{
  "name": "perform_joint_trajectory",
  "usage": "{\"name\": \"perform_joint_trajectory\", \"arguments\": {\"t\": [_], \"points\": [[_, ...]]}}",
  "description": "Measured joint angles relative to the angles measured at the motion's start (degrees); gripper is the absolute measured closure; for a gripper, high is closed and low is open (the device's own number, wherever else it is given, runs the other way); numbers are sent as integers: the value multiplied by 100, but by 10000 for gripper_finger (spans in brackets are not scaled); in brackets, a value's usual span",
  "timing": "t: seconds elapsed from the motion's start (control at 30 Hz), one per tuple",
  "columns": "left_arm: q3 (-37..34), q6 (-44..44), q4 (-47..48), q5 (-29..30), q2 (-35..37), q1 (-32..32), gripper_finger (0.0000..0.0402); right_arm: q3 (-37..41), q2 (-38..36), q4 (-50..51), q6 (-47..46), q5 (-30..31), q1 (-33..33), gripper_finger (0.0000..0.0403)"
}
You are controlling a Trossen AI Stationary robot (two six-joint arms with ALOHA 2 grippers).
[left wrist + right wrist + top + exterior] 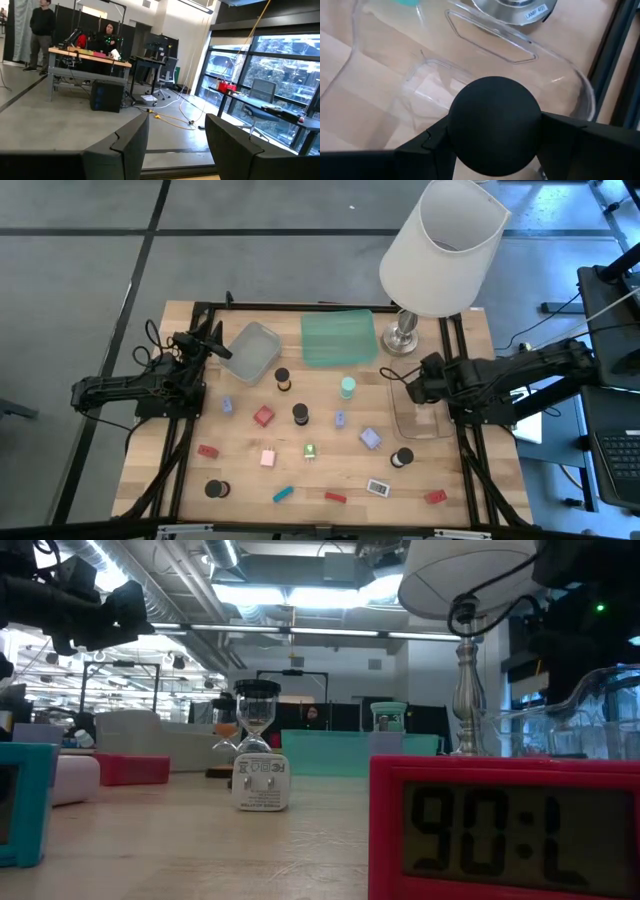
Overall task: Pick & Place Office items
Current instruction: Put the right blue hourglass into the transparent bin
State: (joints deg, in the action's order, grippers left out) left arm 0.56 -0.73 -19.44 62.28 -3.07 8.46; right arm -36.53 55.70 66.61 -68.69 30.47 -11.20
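Observation:
My right gripper (pixel 410 388) hangs over the clear tray (pixel 417 420) at the table's right, shut on a black cylinder (pixel 495 125); only the cylinder's round end shows. My left gripper (pixel 215 345) stays raised at the far left beside the grey tray (pixel 252 352). It is open, and nothing sits between its fingers (pixel 131 145). Other office items lie scattered over the wood: black cylinders (pixel 300 414), a red block (pixel 263 416), a pink block (pixel 268 457), lavender blocks (pixel 370 438), a teal bar (pixel 283 494), a red bar (pixel 335 497) and a mint cap (pixel 347 387). My right gripper pinches the black cylinder by its round side (pixel 457 131) between the two fingers, one on either side. The fingers slant down from above. The cylinder is lifted clear above the clear tray's floor (pixel 395 95), its round end turned toward the wrist camera.
A green tray (pixel 338 338) sits at the far middle. The lamp's base (pixel 403 335) stands just beyond the clear tray, and its white shade (pixel 445 245) spreads above. Black frame rails (pixel 460 380) run along the table's sides. A red clock (pixel 500 830) stands near the front edge.

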Motion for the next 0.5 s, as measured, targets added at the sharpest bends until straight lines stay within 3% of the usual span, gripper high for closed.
{"name": "perform_joint_trajectory", "arguments": {"t": [0.5], "points": [[0, 0, 0, 2, 0, 1, 212, 306, 15, -306, -327, 167, 0, 197]]}}
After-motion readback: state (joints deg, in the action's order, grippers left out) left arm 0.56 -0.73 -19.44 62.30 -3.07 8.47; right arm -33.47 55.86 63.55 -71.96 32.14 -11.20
